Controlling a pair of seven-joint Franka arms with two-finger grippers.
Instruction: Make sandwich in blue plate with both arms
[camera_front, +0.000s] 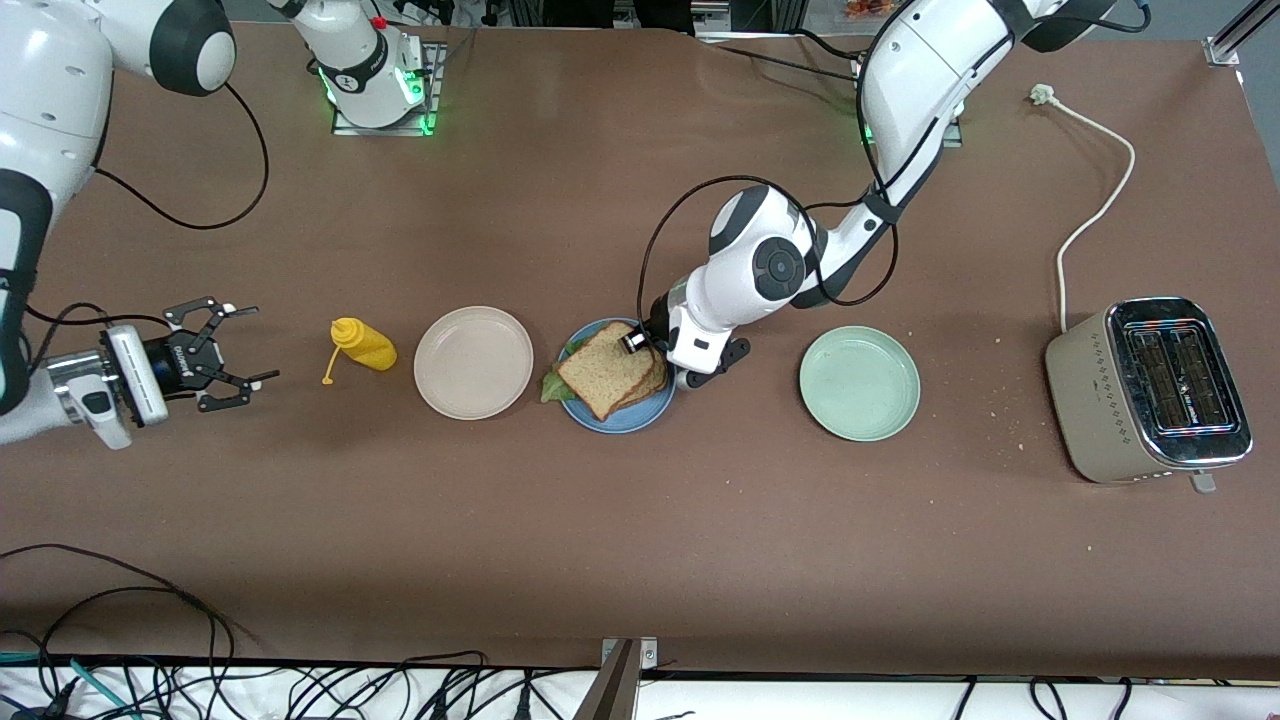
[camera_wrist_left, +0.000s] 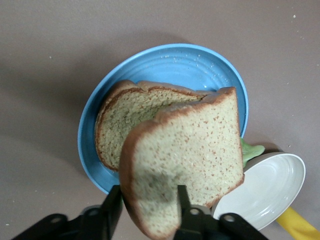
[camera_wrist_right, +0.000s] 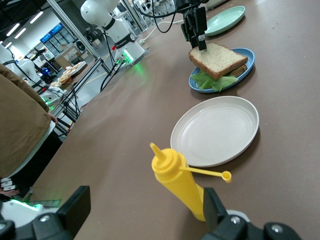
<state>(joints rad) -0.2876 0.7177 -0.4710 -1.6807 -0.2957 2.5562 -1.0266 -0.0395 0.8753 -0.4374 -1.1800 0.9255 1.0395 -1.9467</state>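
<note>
Cables (camera_front: 130, 650) trail along the counter's (camera_front: 640, 540) edge closest to the front camera. Largest on the brown counter is the toaster (camera_front: 1150, 390) at the left arm's end, its white cord (camera_front: 1090, 200) running away from the camera. Three plates sit in a row across the middle: the mint-green plate (camera_front: 860, 383) toward the toaster, the blue plate (camera_front: 622, 415) in the center, and the cream plate (camera_front: 473, 362) toward the right arm's end. On the blue plate lies the sandwich (camera_front: 608, 372): two slices of brown toast with a green lettuce leaf (camera_front: 553, 386) poking out at the side facing the cream plate. The top slice (camera_wrist_left: 185, 172) sits tilted, one edge raised. The left pincer (camera_front: 638, 343) is at that raised edge, its fingers (camera_wrist_left: 182, 200) standing on either side of the slice; whether they grip the bread or have let go cannot be told. A yellow squeeze bottle (camera_front: 364, 344) stands upright beside the cream plate, with its cap (camera_front: 327, 380) dangling on a strap. The right pincer (camera_front: 240, 345) hovers well above the counter near the bottle, jaws spread wide and holding nothing.
</note>
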